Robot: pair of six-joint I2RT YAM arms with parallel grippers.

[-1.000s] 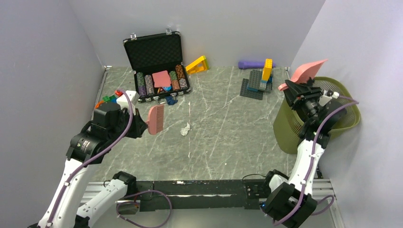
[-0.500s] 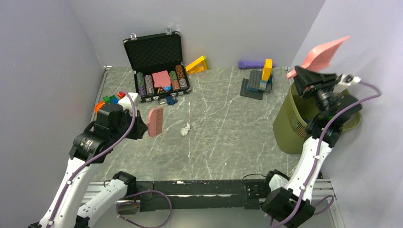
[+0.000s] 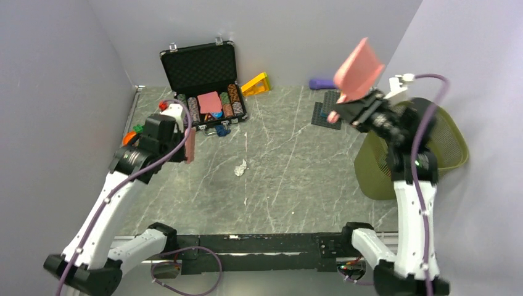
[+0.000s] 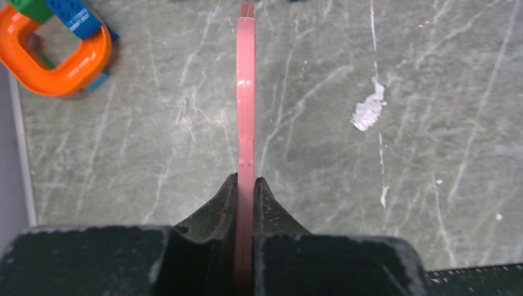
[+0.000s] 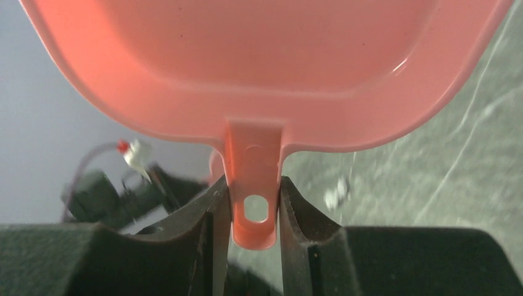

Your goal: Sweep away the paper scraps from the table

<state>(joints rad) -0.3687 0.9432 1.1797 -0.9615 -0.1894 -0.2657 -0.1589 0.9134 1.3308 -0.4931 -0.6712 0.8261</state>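
One white paper scrap (image 3: 240, 167) lies on the grey-green table (image 3: 296, 185), near its middle; the left wrist view shows this scrap (image 4: 369, 111) with a tiny white shred (image 4: 383, 196) close by. My left gripper (image 3: 182, 148) is shut on a pink brush (image 3: 190, 145), seen edge-on (image 4: 245, 92), held above the table left of the scrap. My right gripper (image 3: 346, 113) is shut on the handle (image 5: 254, 179) of a pink dustpan (image 3: 359, 65), raised in the air over the table's right rear. The dustpan (image 5: 265, 61) looks empty.
An olive mesh bin (image 3: 432, 148) stands at the right edge. An open black case (image 3: 203, 80) with poker chips sits at the back left. Plastic bricks and an orange ring (image 4: 58, 58) lie at the left edge. Grey baseplates (image 3: 330, 114) with bricks sit at the back right.
The right arm swung the dustpan leftward from over the bin to above the table's right rear. The left arm moved slightly toward the back wall, turning the brush edge-on.
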